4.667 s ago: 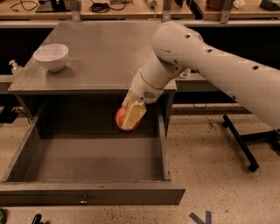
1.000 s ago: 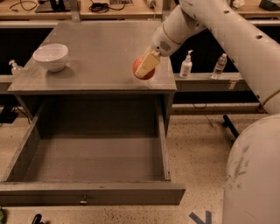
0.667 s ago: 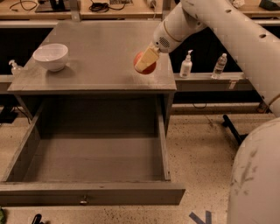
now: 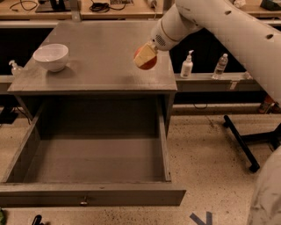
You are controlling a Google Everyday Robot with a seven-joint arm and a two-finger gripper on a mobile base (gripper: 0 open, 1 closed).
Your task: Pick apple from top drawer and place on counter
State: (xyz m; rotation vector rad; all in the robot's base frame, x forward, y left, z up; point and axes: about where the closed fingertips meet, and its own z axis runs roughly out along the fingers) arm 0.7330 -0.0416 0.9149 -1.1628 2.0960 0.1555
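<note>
Leftward, a white bowl (image 4: 51, 56) sits well clear — the gripper (image 4: 144, 57) clamps the apple (image 4: 150, 65) between its fingers, over the counter's (image 4: 101, 61) right part.

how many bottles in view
3: a small pump bottle left of the counter; a white pump bottle and a clear bottle right of it. More may be hidden. The gripper holds the apple over the counter.

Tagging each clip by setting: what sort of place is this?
Probably a robotics lab: cabled workbench behind, speckled floor, pump bottle on a ledge. The gripper holds the apple over the counter; top drawer open.
</note>
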